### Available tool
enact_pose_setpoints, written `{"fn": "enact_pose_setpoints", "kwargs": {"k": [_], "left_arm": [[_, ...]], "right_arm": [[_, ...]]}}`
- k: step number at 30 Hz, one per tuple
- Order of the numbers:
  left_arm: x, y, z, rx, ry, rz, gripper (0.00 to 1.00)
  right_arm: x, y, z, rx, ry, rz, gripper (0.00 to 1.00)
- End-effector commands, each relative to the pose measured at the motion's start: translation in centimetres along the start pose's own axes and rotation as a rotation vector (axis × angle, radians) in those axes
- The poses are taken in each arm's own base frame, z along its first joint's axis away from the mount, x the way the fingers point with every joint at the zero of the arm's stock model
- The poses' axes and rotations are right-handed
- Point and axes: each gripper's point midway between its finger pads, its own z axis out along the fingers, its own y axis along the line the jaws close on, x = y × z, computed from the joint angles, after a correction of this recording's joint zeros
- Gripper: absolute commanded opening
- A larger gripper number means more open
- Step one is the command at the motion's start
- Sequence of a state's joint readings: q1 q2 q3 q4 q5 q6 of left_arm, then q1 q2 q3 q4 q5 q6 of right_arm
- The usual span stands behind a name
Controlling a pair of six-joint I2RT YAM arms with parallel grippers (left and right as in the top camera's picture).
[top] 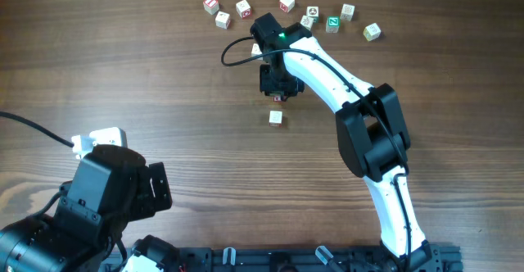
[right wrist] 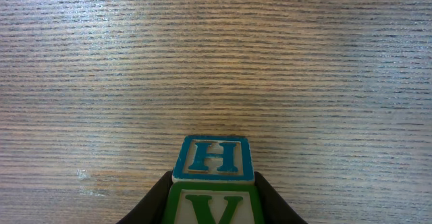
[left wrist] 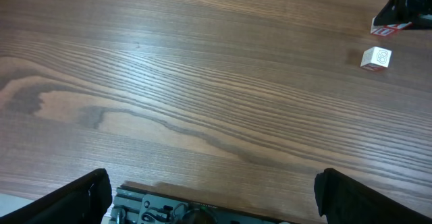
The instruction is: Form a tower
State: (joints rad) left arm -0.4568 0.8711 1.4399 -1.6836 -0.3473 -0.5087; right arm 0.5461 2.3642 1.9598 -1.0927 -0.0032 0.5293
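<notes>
Wooden cubes form the tower (right wrist: pixel 213 166), upright at mid-desk and clenched in your right hand (top: pixel 277 82); whether its base touches the desk (top: pixel 164 75) is hard to tell. A loose cube (top: pixel 276 118) lies just near of it. Your left hand (left wrist: pixel 214 193), released wide, sits well apart at near left, so the right arm is much closer.

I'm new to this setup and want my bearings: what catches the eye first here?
The right gripper, mid-table, is shut on two stacked cubes showing a blue H and green V. One loose cube lies just nearer the robot's base, and a scattered row of cubes runs along the far side.
</notes>
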Motion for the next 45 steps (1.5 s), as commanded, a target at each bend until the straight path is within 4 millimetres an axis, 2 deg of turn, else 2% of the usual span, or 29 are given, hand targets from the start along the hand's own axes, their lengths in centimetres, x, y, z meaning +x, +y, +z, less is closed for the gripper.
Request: {"fn": "enact_pose_setpoints", "kwargs": {"k": [1,3,5,7,10,11,13,16,23,33,40,41,42,44,45], "left_arm": [[-0.2,0.3,0.0,-0.016,-0.011,0.01,1.0],[-0.2,0.3,0.0,-0.016,-0.011,0.01,1.0],[-0.2,0.3,0.0,-0.016,-0.011,0.01,1.0],[-0.2,0.3,0.0,-0.016,-0.011,0.01,1.0],[-0.2,0.3,0.0,-0.016,-0.011,0.01,1.0],[-0.2,0.3,0.0,-0.016,-0.011,0.01,1.0],[-0.2,0.3,0.0,-0.016,-0.011,0.01,1.0],[-0.2,0.3,0.0,-0.016,-0.011,0.01,1.0],[-0.2,0.3,0.0,-0.016,-0.011,0.01,1.0],[-0.2,0.3,0.0,-0.016,-0.011,0.01,1.0],[-0.2,0.3,0.0,-0.016,-0.011,0.01,1.0],[-0.2,0.3,0.0,-0.016,-0.011,0.01,1.0],[-0.2,0.3,0.0,-0.016,-0.011,0.01,1.0],[-0.2,0.3,0.0,-0.016,-0.011,0.01,1.0],[-0.2,0.3,0.0,-0.016,-0.011,0.01,1.0]], "right_arm": [[1.0,0.2,1.8,-0.004,0.058,-0.035,0.43],[1.0,0.2,1.8,-0.004,0.058,-0.037,0.51],[0.9,0.2,1.7,-0.006,0.054,-0.061,0.64],[0.8,0.3,1.6,-0.009,0.051,-0.055,0.65],[0.9,0.3,1.6,-0.007,0.054,-0.03,0.64],[1.0,0.2,1.6,-0.005,0.057,-0.022,0.61],[1.1,0.3,1.5,-0.009,0.062,-0.005,0.46],[1.0,0.5,1.5,-0.015,0.061,-0.008,0.36],[1.0,1.0,1.6,-0.022,0.05,-0.017,0.32],[0.7,0.9,1.6,-0.014,0.035,-0.059,0.35],[0.9,0.8,1.5,-0.009,0.043,-0.073,0.73],[1.0,0.7,1.0,-0.005,0.05,-0.074,0.84],[0.7,0.9,0.1,-0.01,0.043,-0.087,0.99],[-0.2,1.3,-2.7,-0.024,0.0,-0.095,0.99],[-1.0,1.8,-5.7,-0.051,-0.048,-0.091,0.99]]}}
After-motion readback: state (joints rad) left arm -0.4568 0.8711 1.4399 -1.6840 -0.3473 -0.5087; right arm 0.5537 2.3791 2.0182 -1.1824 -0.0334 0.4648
